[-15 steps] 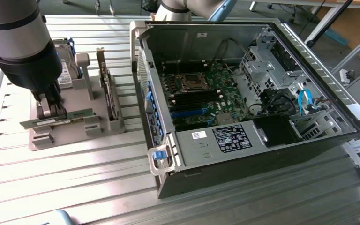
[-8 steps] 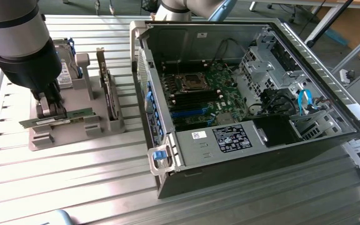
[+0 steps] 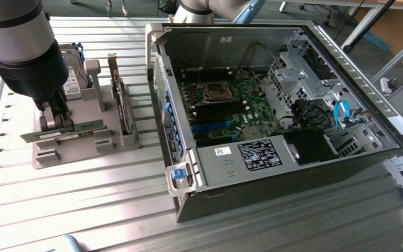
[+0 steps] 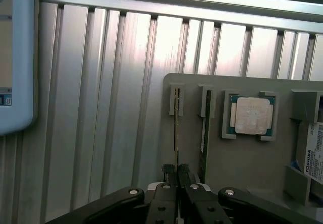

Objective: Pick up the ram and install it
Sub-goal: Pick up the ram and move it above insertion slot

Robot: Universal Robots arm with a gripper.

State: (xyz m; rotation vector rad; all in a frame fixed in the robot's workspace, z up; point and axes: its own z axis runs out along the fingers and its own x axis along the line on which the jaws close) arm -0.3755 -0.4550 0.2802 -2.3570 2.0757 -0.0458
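Ram (image 3: 82,127), a thin green circuit-board stick, is held above the empty outermost slot of a grey holder (image 3: 82,153) on the slatted metal bench (image 3: 82,205), toward the exterior view's left. The end effector (image 3: 56,126) holds it from above, its two dark fingers pressed together on the stick's top edge. In the wrist view the ram (image 4: 175,128) appears edge-on as a narrow line running from the end effector (image 4: 176,172) to a small bracket at the far end of the holder (image 4: 242,168). A second board (image 4: 207,128) stands in the neighbouring slot just beside it, closest to the fingers. Further along the holder sit a square silver processor (image 4: 251,115) and a grey hard drive (image 4: 313,156) with blue rails, cut off at the frame edge. An open computer case (image 3: 187,173) lies on the bench at the exterior view's right, its near side wall standing between the holder and the green motherboard (image 3: 230,105) inside. The thick grey arm (image 3: 19,47) hides part of the hard drive and the fingers cover the middle of the ram.
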